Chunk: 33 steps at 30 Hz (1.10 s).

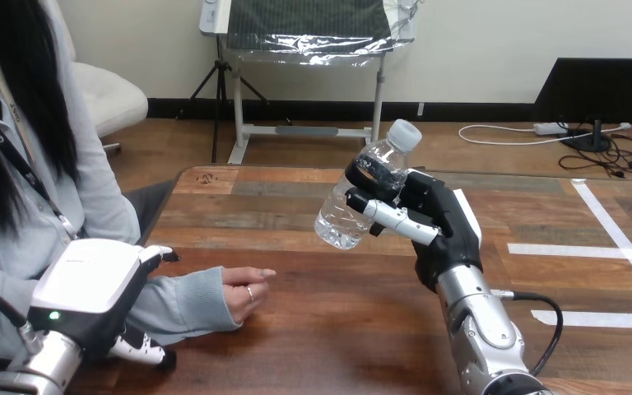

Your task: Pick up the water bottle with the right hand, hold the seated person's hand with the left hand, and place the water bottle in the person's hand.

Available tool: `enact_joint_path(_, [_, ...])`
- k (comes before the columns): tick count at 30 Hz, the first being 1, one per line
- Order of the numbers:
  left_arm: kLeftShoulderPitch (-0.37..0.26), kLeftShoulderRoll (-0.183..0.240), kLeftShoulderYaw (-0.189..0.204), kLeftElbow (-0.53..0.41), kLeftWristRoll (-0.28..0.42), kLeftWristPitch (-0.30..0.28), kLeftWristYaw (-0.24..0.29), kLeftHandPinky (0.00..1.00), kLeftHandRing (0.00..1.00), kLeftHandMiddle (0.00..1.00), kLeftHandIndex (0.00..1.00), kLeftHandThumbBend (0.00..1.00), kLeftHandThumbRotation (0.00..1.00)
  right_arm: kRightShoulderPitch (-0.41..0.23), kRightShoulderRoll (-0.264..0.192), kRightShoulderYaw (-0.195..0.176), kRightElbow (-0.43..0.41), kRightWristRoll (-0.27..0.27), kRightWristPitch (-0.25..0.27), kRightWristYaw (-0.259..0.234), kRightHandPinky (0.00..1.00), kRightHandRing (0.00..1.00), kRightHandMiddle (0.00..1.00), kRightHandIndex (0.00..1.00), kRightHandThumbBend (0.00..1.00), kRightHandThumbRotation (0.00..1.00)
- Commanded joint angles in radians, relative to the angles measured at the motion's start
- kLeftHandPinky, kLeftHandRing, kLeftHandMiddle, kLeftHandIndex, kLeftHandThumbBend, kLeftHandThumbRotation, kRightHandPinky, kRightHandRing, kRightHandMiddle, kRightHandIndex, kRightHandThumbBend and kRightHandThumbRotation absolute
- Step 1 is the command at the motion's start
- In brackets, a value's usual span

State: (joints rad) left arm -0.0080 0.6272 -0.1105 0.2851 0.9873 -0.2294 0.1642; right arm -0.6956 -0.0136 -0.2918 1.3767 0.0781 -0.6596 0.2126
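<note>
**Entry, left to right, placed against the person's hand.**

1. Left robot hand (90,284): left of the person's hand (245,293), lying over the grey sleeve at the forearm. It does not yet grip the arm.
2. Person's hand: on the tabletop (337,329), loosely curled, holding nothing.
3. Water bottle (340,217): above and right of the person's hand, well apart from it and clear of the tabletop. It is tilted, cap toward the upper right. Container: clear plastic with a white cap on. No water level can be made out.
4. Right robot hand (434,216): right of the person's hand, clenched round the bottle's middle.

**Step in hand (judged):** moving the left hand in to grasp the person's forearm, while the right holds the bottle.

**Handling note:** lower it leftward, base first. The person's palm likely needs to open before release. Keep the grip until the bottle is seated there.
</note>
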Motion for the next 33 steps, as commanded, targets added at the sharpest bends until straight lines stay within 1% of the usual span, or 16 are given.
enact_joint_path(1, [-0.068, 0.02, -0.039, 0.055, -0.006, 0.001, 0.018, 0.71, 0.72, 0.76, 0.79, 1.0, 0.28, -0.037, -0.038, -0.003, -0.073, 0.003, -0.057, 0.0, 0.26, 0.28, 0.36, 0.37, 0.67, 0.0])
enact_joint_path(7, [-0.085, 0.023, -0.063, 0.071, -0.011, 0.003, 0.01, 0.7, 0.71, 0.75, 0.79, 1.0, 0.28, -0.035, -0.043, -0.003, -0.073, 0.007, -0.066, 0.006, 0.26, 0.28, 0.36, 0.38, 0.66, 0.0])
enact_joint_path(13, [-0.097, 0.015, -0.081, 0.077, -0.012, 0.021, 0.008, 0.69, 0.7, 0.74, 0.78, 1.0, 0.28, -0.033, -0.045, -0.012, -0.074, 0.023, -0.073, 0.037, 0.26, 0.28, 0.36, 0.38, 0.65, 0.0])
enact_joint_path(19, [-0.11, 0.007, -0.101, 0.091, -0.008, 0.031, 0.025, 0.66, 0.68, 0.72, 0.76, 1.0, 0.26, -0.03, -0.05, -0.01, -0.074, 0.019, -0.084, 0.035, 0.26, 0.28, 0.36, 0.38, 0.64, 0.0])
enact_joint_path(27, [-0.123, -0.004, -0.12, 0.113, -0.023, 0.025, 0.059, 0.58, 0.61, 0.67, 0.71, 1.0, 0.21, -0.03, -0.053, -0.008, -0.074, 0.017, -0.079, 0.029, 0.26, 0.28, 0.36, 0.38, 0.64, 0.0])
enact_joint_path(33, [-0.129, -0.012, -0.135, 0.12, -0.023, 0.038, 0.071, 0.53, 0.56, 0.62, 0.67, 1.0, 0.18, -0.03, -0.055, -0.009, -0.073, 0.018, -0.073, 0.028, 0.25, 0.28, 0.36, 0.38, 0.64, 0.0])
